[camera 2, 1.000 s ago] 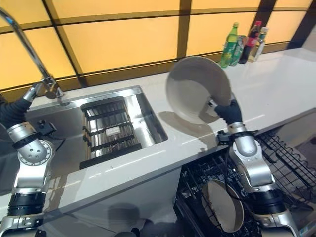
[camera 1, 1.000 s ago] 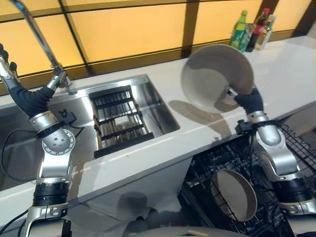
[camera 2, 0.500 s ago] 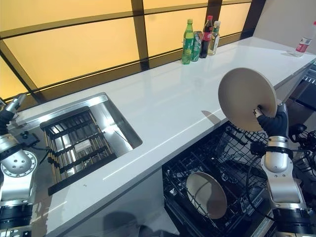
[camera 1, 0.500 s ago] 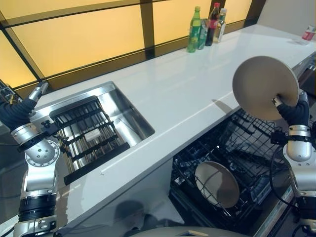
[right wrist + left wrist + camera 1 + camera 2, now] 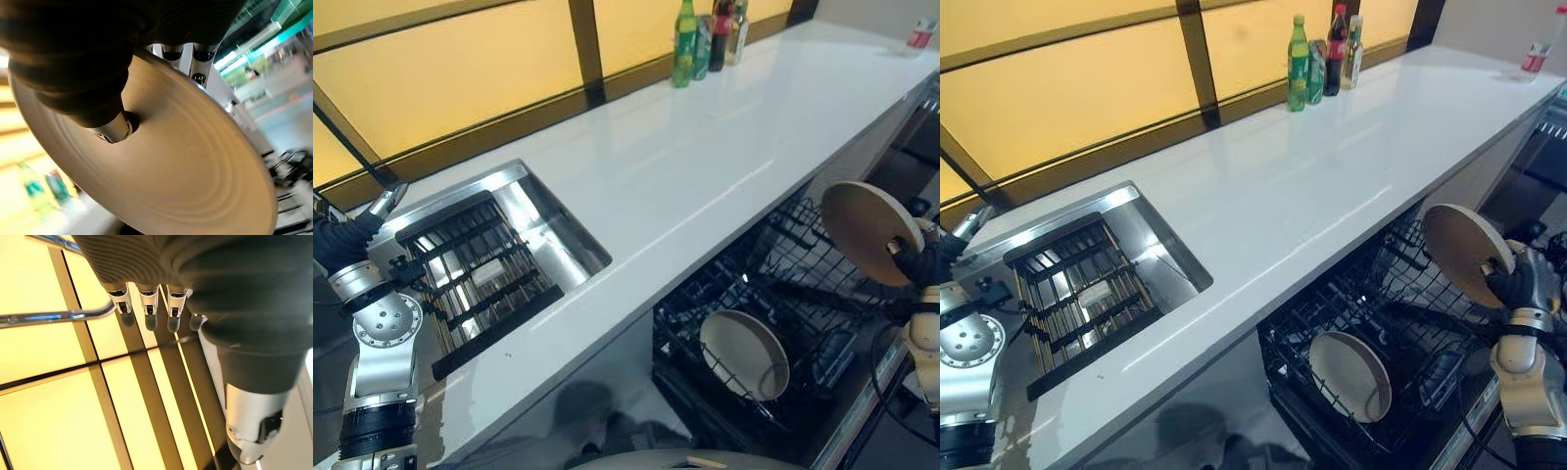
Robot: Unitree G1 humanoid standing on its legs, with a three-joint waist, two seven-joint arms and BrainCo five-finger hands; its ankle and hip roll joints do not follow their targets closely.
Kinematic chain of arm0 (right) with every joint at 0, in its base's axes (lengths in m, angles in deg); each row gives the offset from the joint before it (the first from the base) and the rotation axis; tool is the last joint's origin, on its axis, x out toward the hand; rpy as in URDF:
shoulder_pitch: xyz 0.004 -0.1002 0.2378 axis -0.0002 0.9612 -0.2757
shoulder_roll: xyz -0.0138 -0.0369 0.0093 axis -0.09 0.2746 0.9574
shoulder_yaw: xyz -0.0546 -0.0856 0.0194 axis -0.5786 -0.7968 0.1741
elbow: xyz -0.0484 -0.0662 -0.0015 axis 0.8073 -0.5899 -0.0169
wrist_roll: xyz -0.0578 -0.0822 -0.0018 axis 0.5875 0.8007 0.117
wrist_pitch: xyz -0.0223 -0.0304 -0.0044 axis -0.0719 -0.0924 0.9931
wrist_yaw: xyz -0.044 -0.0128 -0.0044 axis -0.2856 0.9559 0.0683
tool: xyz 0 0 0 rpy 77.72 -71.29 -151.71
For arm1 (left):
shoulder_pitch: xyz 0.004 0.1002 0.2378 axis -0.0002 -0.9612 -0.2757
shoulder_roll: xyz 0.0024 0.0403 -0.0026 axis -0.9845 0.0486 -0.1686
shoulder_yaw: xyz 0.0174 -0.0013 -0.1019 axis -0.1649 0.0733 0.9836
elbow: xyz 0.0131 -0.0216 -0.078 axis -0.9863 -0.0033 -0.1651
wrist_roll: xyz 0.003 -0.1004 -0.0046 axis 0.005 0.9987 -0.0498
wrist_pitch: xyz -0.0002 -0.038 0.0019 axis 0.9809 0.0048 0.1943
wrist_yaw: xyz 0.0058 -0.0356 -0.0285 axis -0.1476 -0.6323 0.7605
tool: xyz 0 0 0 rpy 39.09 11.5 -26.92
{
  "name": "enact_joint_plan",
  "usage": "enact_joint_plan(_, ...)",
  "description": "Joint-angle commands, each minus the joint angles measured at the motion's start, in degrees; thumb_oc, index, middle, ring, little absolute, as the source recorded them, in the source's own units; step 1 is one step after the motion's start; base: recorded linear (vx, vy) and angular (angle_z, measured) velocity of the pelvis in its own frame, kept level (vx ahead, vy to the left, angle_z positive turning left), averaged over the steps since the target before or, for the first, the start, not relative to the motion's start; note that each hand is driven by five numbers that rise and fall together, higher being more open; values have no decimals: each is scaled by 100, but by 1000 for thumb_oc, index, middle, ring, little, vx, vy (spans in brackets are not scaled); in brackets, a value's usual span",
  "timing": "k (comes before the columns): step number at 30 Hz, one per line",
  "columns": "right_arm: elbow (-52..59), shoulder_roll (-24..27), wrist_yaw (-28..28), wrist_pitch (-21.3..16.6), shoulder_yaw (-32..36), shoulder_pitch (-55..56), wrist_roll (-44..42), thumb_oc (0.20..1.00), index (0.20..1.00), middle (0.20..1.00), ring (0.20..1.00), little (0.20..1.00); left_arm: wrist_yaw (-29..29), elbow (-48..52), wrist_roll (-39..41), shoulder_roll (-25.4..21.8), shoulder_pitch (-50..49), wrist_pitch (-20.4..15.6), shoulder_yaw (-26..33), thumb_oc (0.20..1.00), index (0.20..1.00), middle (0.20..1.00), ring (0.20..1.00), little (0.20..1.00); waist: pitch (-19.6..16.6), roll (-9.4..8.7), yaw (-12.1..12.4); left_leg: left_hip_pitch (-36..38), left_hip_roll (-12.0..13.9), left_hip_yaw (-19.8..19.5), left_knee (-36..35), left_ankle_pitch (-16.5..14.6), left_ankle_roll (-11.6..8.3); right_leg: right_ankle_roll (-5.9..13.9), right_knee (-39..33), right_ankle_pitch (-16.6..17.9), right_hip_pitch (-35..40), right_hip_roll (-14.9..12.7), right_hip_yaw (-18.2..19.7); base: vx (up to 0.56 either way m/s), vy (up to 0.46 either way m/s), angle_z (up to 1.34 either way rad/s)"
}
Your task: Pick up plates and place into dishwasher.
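Our right hand [image 5: 1526,284] pinches the round beige ceramic plate [image 5: 1461,253] at its rim above the black wire dishwasher rack [image 5: 1386,323]; stiff, probably slippery, breakable.

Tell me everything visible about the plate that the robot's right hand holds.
The plate is round, beige and matte, probably ceramic, with faint concentric rings on its face. The right hand pinches its rim, thumb on one face and fingers behind. It is held on edge above the open dishwasher rack, apart from it, to the right of a similar plate already standing in the rack.
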Motion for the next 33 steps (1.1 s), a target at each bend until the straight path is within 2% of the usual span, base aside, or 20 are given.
enact_joint_plan(1, -17, 730, -301, 92, -158, -438, 332, 200, 200, 200, 200, 200, 259, -116, -28, -620, 372, 51, -46, 1000, 1000, 1000, 1000, 1000, -74, -95, -124, -831, 203, -320, 29, 407, -233, 350, 450, -254, -200, -520, -349, -59, -13, -7)
enact_joint_plan(7, -443, 948, -305, 271, -714, -785, 276, 200, 200, 200, 200, 200, 563, -136, -84, -777, 754, 188, -367, 1000, 1000, 1000, 1000, 1000, 202, 33, -132, -1047, 122, -402, 92, 402, -249, 404, 513, -229, -448, -616, -323, -100, 4, -4)
enact_joint_plan(15, -1048, 1056, 200, 25, -1642, -1275, -20, 200, 200, 200, 200, 200, 701, -246, -74, -968, 1137, 261, -583, 1000, 1000, 1000, 1000, 1000, 495, 115, -63, -1256, 24, -505, 142, 415, -243, 432, 622, -251, -675, -718, -367, -53, -6, 3)
enact_joint_plan(23, -1247, 897, 298, -84, -2266, -1702, -204, 200, 200, 200, 200, 200, 815, -472, -132, -1220, 1585, 281, -756, 1000, 1000, 1000, 1000, 1000, 826, 137, -66, -1461, -5, -515, 160, 455, -226, 425, 718, -240, -931, -741, -370, -63, -32, 4)
enact_joint_plan(33, -1383, 587, 237, -96, -2567, -1891, -219, 200, 200, 200, 200, 200, 894, -551, -149, -1287, 1828, 281, -895, 1000, 1000, 1000, 1000, 1000, 1120, 272, -83, -1578, -63, -496, 141, 472, -172, 440, 844, -235, -1200, -787, -339, -23, -1, 2)
